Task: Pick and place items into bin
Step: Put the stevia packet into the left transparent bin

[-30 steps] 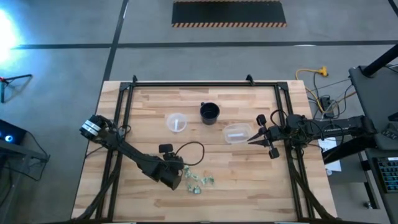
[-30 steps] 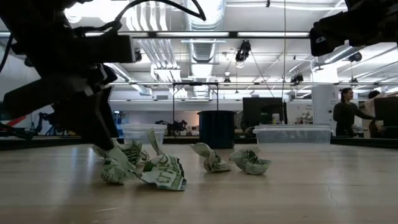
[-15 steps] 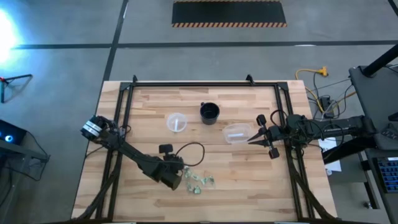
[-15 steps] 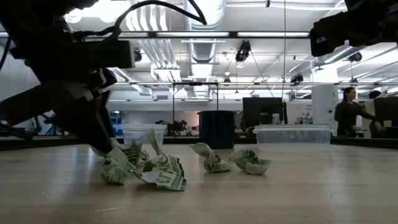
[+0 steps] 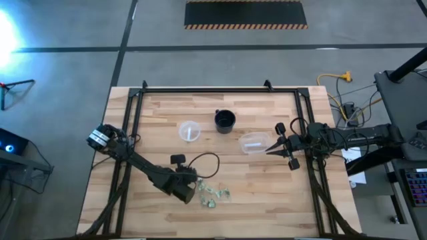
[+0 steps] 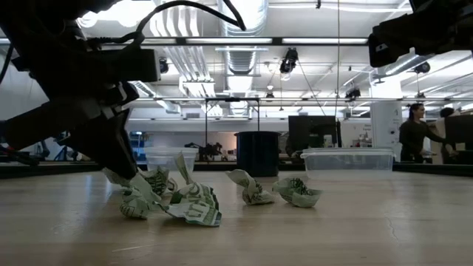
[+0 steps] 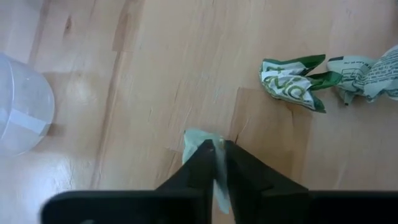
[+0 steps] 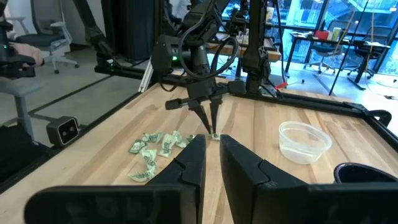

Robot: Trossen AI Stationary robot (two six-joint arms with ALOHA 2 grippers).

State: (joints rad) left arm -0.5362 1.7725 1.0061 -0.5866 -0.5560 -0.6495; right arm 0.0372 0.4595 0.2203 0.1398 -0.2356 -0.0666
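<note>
Several crumpled pale green and whitish wrapper pieces [image 5: 213, 193] lie on the wooden table near its front edge; the low view also shows these wrapper pieces [image 6: 194, 207]. My left gripper [image 5: 191, 193] stands at their left end, slanting down, shut on one small piece [image 7: 198, 139]. My right gripper [image 5: 269, 151] hovers level at the right, beside the clear bin [image 5: 254, 143], with a narrow gap between its fingers [image 8: 194, 159] and nothing in it. My left gripper pinches a small pale green wrapper piece [image 7: 215, 157] between its two fingertips. The fingers come slanting down from the table's left. The piece's free end [image 7: 193, 138] sticks out past the tips, low at the table top.
A clear cup [image 5: 189, 131] and a black cup [image 5: 225, 121] stand at the table's middle, toward the far edge, left of the bin. Two loose wrappers [image 7: 292, 81] lie just beyond my left gripper. A person [image 6: 411, 133] stands in the room behind.
My left gripper has shut on the small wrapper piece without shifting its place. The other wrappers lie as before.
</note>
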